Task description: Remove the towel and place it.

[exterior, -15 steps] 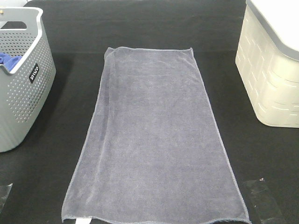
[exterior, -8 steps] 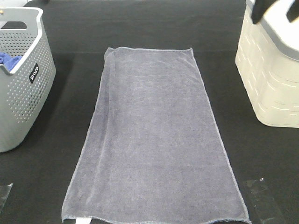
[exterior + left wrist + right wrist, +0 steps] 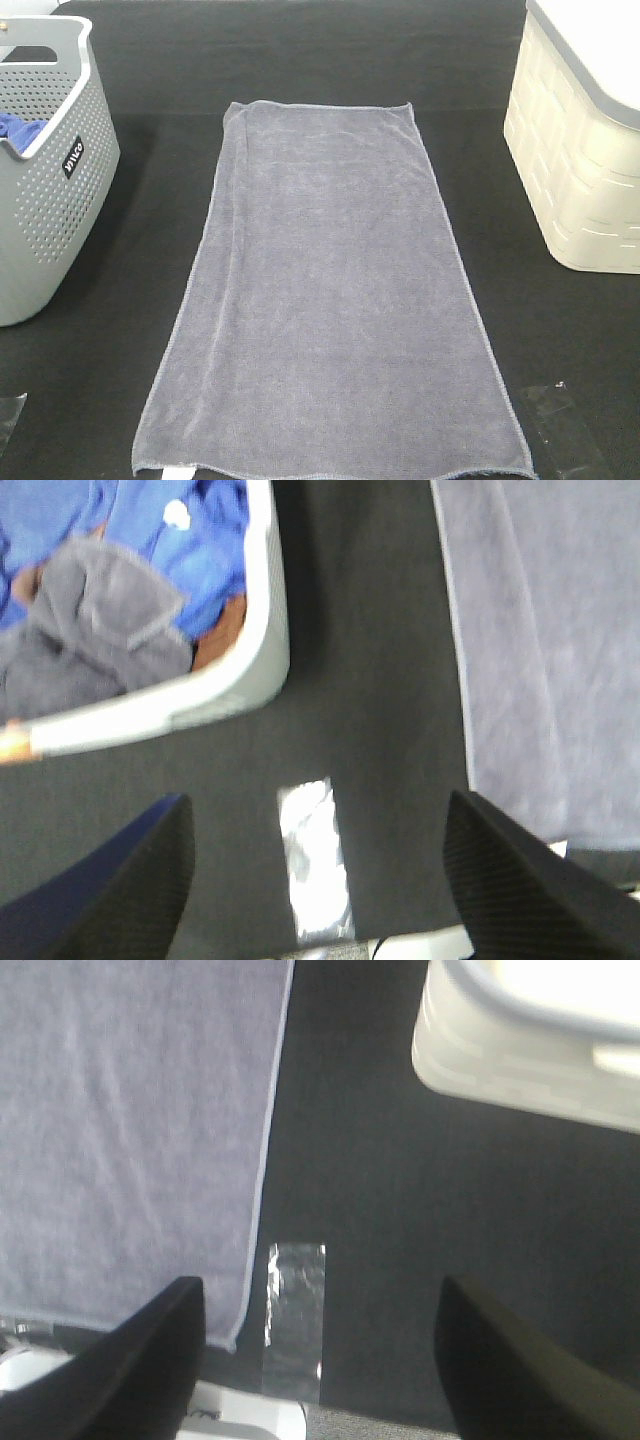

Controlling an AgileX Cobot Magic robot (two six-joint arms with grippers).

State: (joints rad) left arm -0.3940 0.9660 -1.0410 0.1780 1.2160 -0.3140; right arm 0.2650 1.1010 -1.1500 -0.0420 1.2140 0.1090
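The grey-lavender towel (image 3: 330,290) is lying spread flat down the middle of the black table (image 3: 300,60), its near hem running along the table's front edge, with the small white tag peeking out near its front left corner. Judging from this, the removing looks done and the placing is either finished or waiting on a final check; any next move would call for a pinch at a hem corner.

Neither arm is showing in the high view. Only the wrist views are giving the claws: the left gripper (image 3: 320,880) is hanging with jaws wide apart and nothing between them, over a strip of clear tape (image 3: 315,855) beside the towel's left edge. The right gripper (image 3: 320,1350) is likewise standing apart and empty, above the tape strip (image 3: 292,1320) just off the towel's right front corner.

The left wrist view is also looking into the perforated grey basket (image 3: 45,170), showing blue cloth (image 3: 150,530) and a bunched grey cloth (image 3: 90,630) inside. The high view is showing only a sliver of blue. The cream bin (image 3: 580,160) is sitting at the table's right edge.
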